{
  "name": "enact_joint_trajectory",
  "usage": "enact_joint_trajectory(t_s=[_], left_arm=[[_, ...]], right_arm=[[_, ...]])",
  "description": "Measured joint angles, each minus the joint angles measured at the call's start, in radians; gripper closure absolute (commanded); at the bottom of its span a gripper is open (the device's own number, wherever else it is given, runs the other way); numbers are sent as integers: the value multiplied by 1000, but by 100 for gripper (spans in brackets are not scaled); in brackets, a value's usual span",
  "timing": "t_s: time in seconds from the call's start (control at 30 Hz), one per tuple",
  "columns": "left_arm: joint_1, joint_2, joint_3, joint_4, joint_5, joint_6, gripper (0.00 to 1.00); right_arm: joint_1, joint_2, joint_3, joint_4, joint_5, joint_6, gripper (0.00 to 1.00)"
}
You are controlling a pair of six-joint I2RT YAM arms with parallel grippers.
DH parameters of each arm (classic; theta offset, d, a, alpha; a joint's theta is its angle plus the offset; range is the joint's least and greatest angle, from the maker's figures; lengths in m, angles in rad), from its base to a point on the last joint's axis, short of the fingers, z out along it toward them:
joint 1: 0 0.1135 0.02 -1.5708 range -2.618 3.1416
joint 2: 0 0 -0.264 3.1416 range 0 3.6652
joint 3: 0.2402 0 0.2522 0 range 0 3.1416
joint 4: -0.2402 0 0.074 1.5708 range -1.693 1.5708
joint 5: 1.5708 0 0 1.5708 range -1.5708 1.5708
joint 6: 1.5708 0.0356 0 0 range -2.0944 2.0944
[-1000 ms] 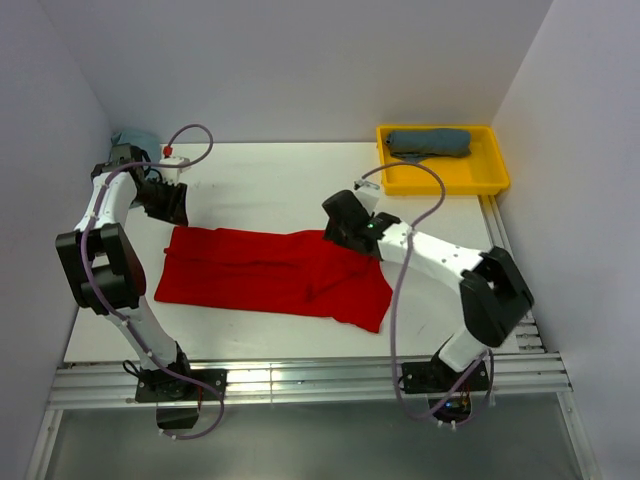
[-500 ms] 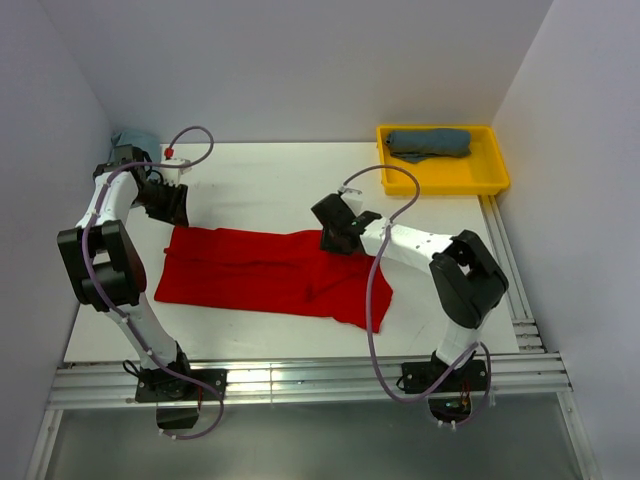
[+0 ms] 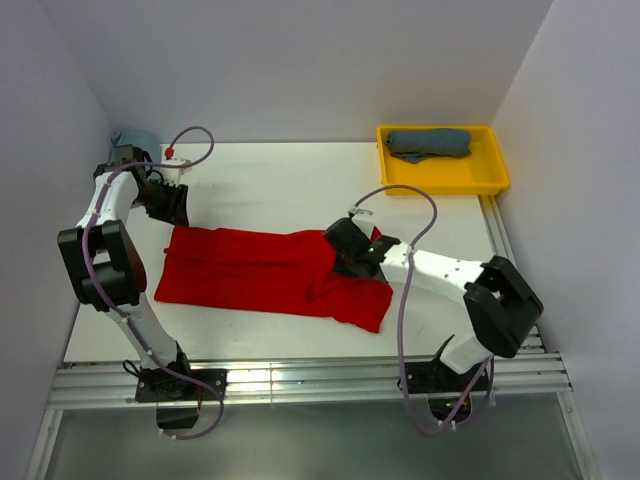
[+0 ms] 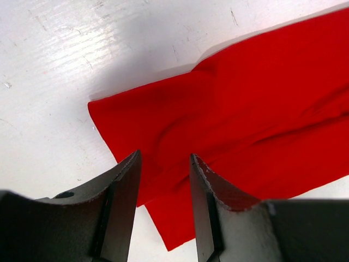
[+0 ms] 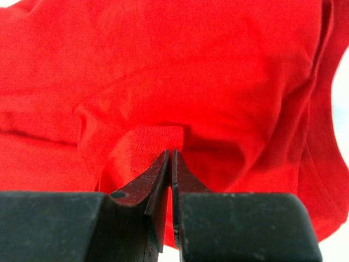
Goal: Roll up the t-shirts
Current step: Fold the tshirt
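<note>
The red t-shirt (image 3: 260, 270) pinched for rolling
Flat on the counter (image 3: 280, 180); right claw (image 5: 170, 155) grips a fold at one end, left claw (image 4: 163, 164) hangs open over the other corner, likely to steady it.

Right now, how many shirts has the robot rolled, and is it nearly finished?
One looks done: the blue-grey t-shirt lies bundled in the yellow tray. In hand: the red t-shirt, a flat strip; the right gripper is pinched on its right end, the left gripper open over its left corner. Left: rolling it, then the teal t-shirt at the far-left corner.
</note>
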Motion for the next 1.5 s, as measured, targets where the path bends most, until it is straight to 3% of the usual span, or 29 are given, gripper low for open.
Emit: enact_joint_trajectory(t_s=[0.3,0.6,0.83,1.13,1.23,1.33,1.5], left_arm=[[0,0,0,0,-3,0,55],[0,0,-1,0,-8,0,55],[0,2,-3,0,-15,1,55],[-1,8,-3,0,-26,0,54],[-1,11,-3,0,-27,-1,54],[-2,14,0,-1,-28,-7,54],[-2,14,8,-3,-35,-15,54]], right_arm=[[103,-177,-105,-33,35,83,90],[182,-244,-196,-72,60,168,85],[187,-266,-311,-92,60,238,63],[188,-459,-362,-137,110,310,50],[146,-514,-360,-135,126,292,49],[3,-520,-349,-95,118,231,50],[-187,-380,-276,-11,84,124,60]])
